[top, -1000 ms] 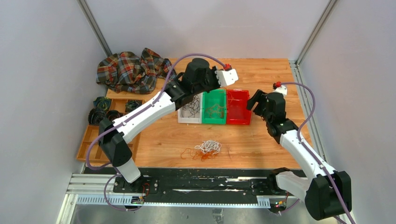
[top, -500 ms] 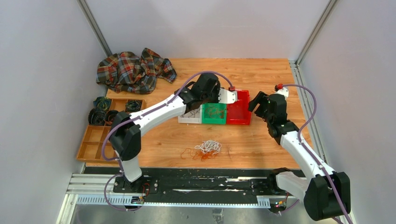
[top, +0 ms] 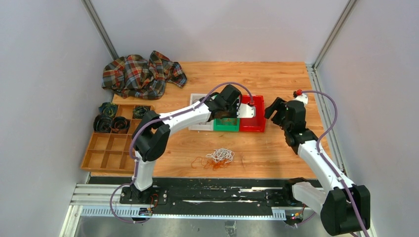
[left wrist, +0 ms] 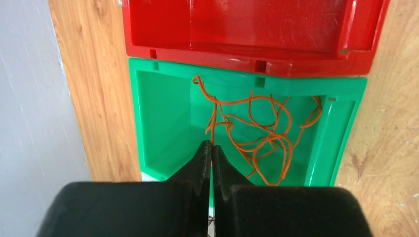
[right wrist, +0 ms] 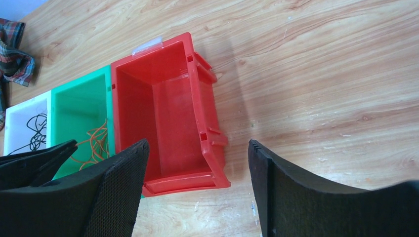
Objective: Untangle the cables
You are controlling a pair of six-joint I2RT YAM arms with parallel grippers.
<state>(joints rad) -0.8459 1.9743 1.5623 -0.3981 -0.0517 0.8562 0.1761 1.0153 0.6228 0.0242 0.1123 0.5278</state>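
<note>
The tangled bundle of white and orange cables (top: 220, 157) lies on the wooden table near the front. Three bins stand in a row: white (top: 197, 126), green (top: 226, 128), red (top: 253, 123). My left gripper (top: 230, 116) reaches low over the green bin (left wrist: 148, 123). In the left wrist view its jaws (left wrist: 211, 144) are shut on an orange cable that joins the loose orange cables (left wrist: 267, 140) inside the bin. My right gripper (right wrist: 197, 143) is open and empty, just right of the red bin's (right wrist: 168, 113) right edge. Black cables (right wrist: 32, 133) lie in the white bin.
A plaid cloth (top: 141, 74) lies at the back left. A wooden compartment tray (top: 106, 148) at the left edge holds dark coiled rolls (top: 106, 121). The red bin (left wrist: 247, 29) holds nothing.
My left arm has moved down from above the white and green bins to low over the green bin. The right arm has shifted only slightly.
</note>
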